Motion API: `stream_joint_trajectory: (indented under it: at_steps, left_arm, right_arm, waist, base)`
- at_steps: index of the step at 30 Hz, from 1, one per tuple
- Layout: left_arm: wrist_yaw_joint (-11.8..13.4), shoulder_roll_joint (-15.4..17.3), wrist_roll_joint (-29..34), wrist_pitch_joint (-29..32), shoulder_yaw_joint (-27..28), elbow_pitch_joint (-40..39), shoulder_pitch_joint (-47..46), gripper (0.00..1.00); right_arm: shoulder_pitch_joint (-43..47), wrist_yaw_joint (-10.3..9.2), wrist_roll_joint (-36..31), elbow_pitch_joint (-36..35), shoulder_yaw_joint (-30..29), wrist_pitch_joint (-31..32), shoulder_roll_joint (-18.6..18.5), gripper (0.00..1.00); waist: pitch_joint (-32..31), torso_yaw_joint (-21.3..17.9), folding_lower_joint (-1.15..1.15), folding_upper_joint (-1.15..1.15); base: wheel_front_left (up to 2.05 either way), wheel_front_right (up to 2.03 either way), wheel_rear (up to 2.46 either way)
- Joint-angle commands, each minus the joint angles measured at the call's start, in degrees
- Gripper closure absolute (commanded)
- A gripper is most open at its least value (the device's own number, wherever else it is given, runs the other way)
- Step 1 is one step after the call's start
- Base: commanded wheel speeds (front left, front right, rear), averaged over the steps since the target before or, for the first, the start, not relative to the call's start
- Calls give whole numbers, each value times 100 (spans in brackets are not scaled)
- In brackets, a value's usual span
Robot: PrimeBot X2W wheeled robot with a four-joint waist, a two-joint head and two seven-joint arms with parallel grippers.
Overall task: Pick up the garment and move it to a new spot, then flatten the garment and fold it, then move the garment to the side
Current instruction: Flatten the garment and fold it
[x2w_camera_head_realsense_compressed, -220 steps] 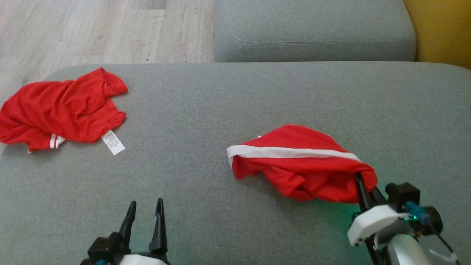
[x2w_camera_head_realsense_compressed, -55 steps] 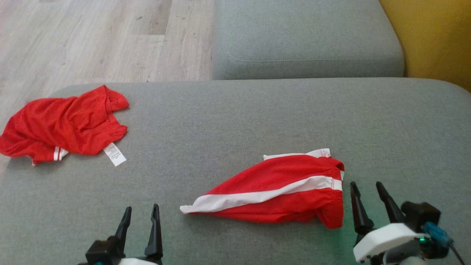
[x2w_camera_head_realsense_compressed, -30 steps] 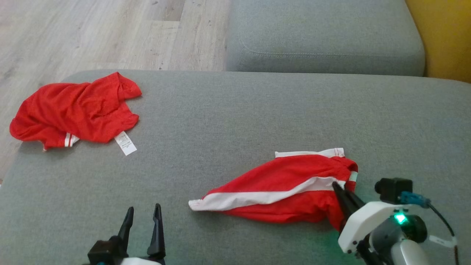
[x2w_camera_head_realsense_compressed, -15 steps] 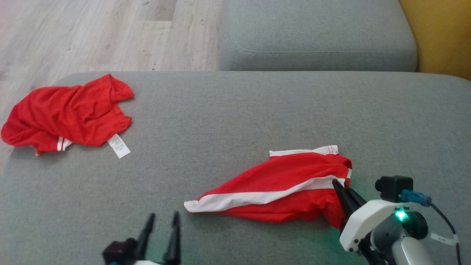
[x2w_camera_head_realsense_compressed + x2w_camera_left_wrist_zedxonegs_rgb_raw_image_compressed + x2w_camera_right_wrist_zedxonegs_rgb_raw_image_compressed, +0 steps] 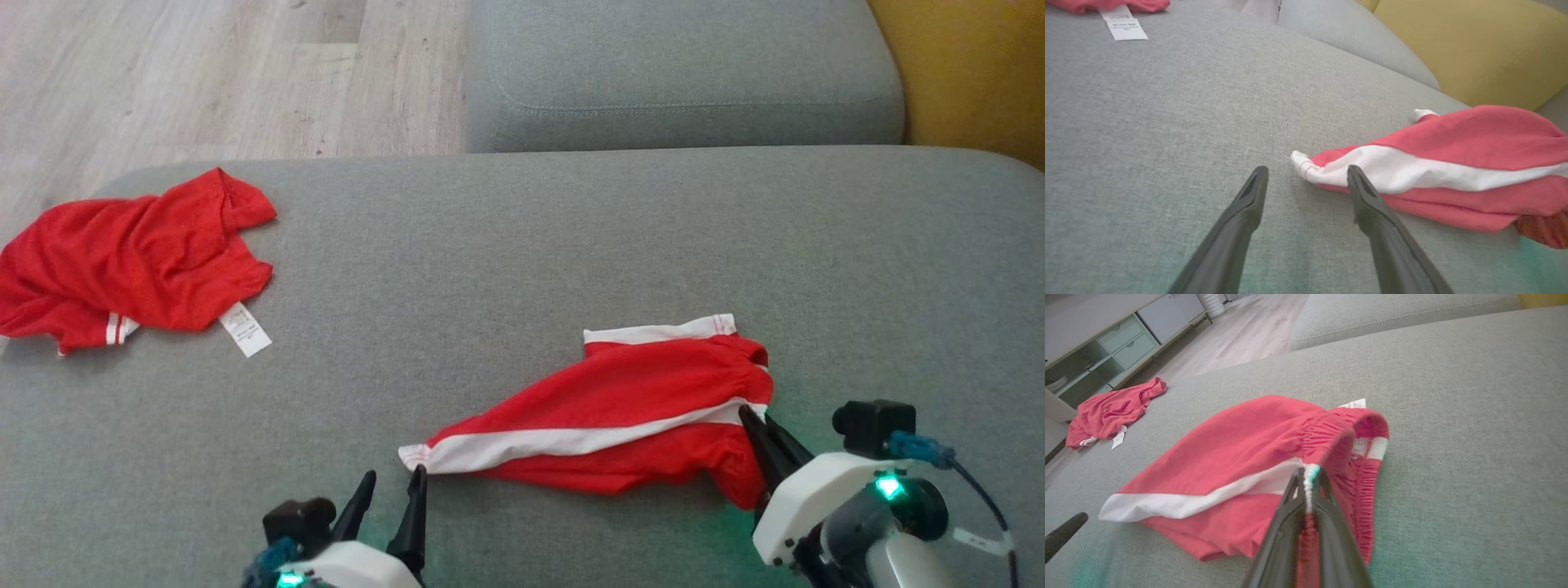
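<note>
1. The shorts [image 5: 620, 408], red with a white stripe, lie on the grey sofa [image 5: 571, 245], from the lower middle to the lower right of the head view. They are crumpled, not flat. The stripe runs from their lower left corner up to the waistband at the right.
2. The right jaws, in the lower right corner of the head view, are closed on the shorts. In the right wrist view the two fingers [image 5: 1280, 547] pinch the elastic waistband just where the white stripe meets it.
3. The left jaws, at the bottom of the head view and left of centre, stand wide apart and hold nothing.
4. In the left wrist view the white corner of the shorts lies just beyond the fingers [image 5: 1241, 220], between the two tips. The right-hand finger crosses the stripe in the picture, but I cannot tell if it touches the cloth.
5. A second red garment [image 5: 122, 261] lies crumpled at the left edge of the head view, well apart from the shorts. Its white label [image 5: 245, 331] sticks out at its lower right.
6. At the top of the head view there is a grey cushion [image 5: 686, 73], with wooden floor [image 5: 204, 73] in the upper left. A yellow cushion [image 5: 1474, 49] fills the upper right of the left wrist view.
</note>
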Motion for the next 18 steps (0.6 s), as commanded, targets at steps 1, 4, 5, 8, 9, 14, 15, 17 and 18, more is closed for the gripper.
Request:
stream_joint_trajectory:
  at_steps: [1,4,5,8,9,14,15,17,18]
  left_arm:
    - [-34,-40,-41,-47,172,-11,-388,0]
    - [-68,-73,-112,1,109,301,-599,0]
    - [-82,-83,-143,26,84,404,-664,0]
    - [-114,-102,-162,119,-45,708,-842,0]
    - [-123,-106,-154,155,-100,799,-892,0]
    - [-158,-120,-110,229,-324,1153,-1063,38]
    - [-163,-122,-133,193,-329,1187,-1084,60]
    - [-164,-125,-157,68,-335,1218,-1126,100]
    - [-164,-127,-175,-18,-326,1211,-1145,100]
  right_arm:
    - [-146,43,6,-176,140,-88,-40,100]
    - [-125,43,4,-150,182,-108,-24,100]
    - [-125,43,7,-145,196,-111,-19,100]
    - [-148,43,14,-134,245,-117,-12,100]
    - [-158,43,15,-128,259,-117,-12,100]
    - [-222,43,1,-112,297,-142,-24,100]
    - [-234,43,-2,-111,299,-153,-24,100]
    - [-252,43,-11,-105,296,-175,-23,100]
    - [-258,43,-14,-104,289,-193,-22,100]
  waist:
    - [9,-1,0,0]
    - [30,-20,0,0]
    - [38,-31,0,0]
    - [67,-79,0,0]
    - [74,-94,0,0]
    - [112,-169,0,0]
    - [117,-181,0,0]
    - [122,-198,0,0]
    - [123,-204,0,0]
  base:
    - [0,0,0]
    - [0,0,0]
    - [0,0,0]
    - [0,0,0]
    - [0,0,0]
    - [0,0,0]
    - [0,0,0]
    - [0,0,0]
    - [0,0,0]
